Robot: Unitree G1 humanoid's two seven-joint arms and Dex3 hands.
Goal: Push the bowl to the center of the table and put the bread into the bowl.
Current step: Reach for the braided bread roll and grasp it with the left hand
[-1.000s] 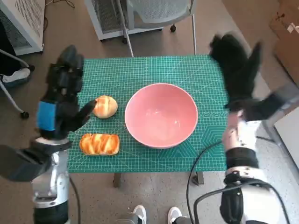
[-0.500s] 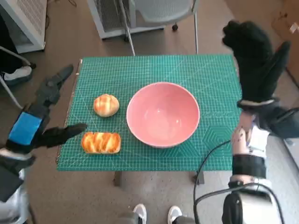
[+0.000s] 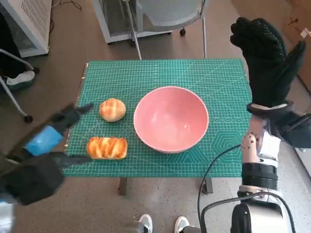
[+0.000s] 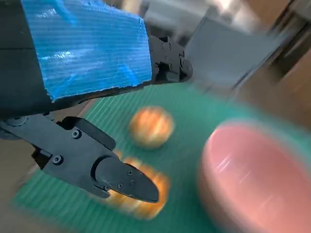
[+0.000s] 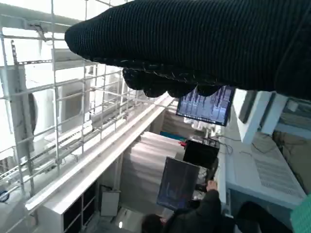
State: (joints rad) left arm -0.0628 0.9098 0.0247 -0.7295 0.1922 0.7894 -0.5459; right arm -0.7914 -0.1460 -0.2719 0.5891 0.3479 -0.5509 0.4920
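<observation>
Bowl mid-bench; round bun just left of it (apart); long loaf before the bun.

Setting: robotics lab or office, showing a lit monitor glowing, wire shelving standing alongside, a person sitting at a desk.

No legible text, label or number.

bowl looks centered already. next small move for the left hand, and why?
Probably bring the open left hand over the long bread to grasp it: the pink bowl sits empty, both pieces lie on the mat, and that hand holds nothing.
</observation>
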